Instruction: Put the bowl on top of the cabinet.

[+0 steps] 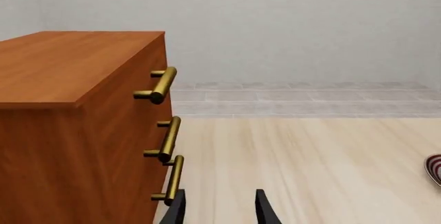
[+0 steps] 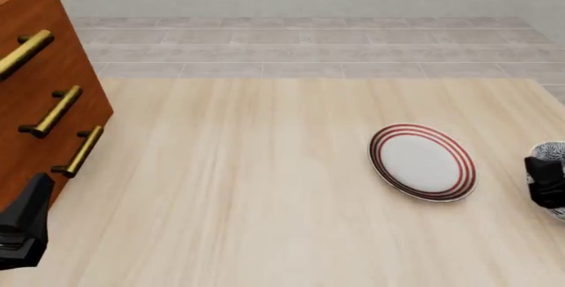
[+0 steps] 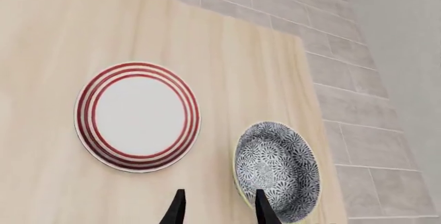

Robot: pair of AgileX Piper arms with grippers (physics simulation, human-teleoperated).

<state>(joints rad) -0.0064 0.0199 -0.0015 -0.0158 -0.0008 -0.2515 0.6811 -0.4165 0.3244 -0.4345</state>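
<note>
The bowl [image 3: 276, 168], blue-and-white patterned, rests on the table near its right edge, beside the plate. In the front view only a sliver of the bowl [image 2: 552, 149] shows at the right border, behind my right gripper [image 2: 546, 181]. In the right wrist view the right gripper [image 3: 219, 211] is open, one fingertip [image 3: 264, 208] over the bowl's near rim, the other over bare table. The reddish-brown cabinet [image 2: 36, 88] stands at the far left, its flat top [image 1: 62, 64] bare. My left gripper [image 1: 219, 211] is open and empty, beside the cabinet's lowest handle [image 1: 173, 180].
A flat white plate with red rings [image 2: 422, 161] lies right of centre, just left of the bowl; its edge [image 1: 434, 170] also shows in the left wrist view. Three brass handles jut from the cabinet front. Grey tiled floor lies beyond the table's far and right edges.
</note>
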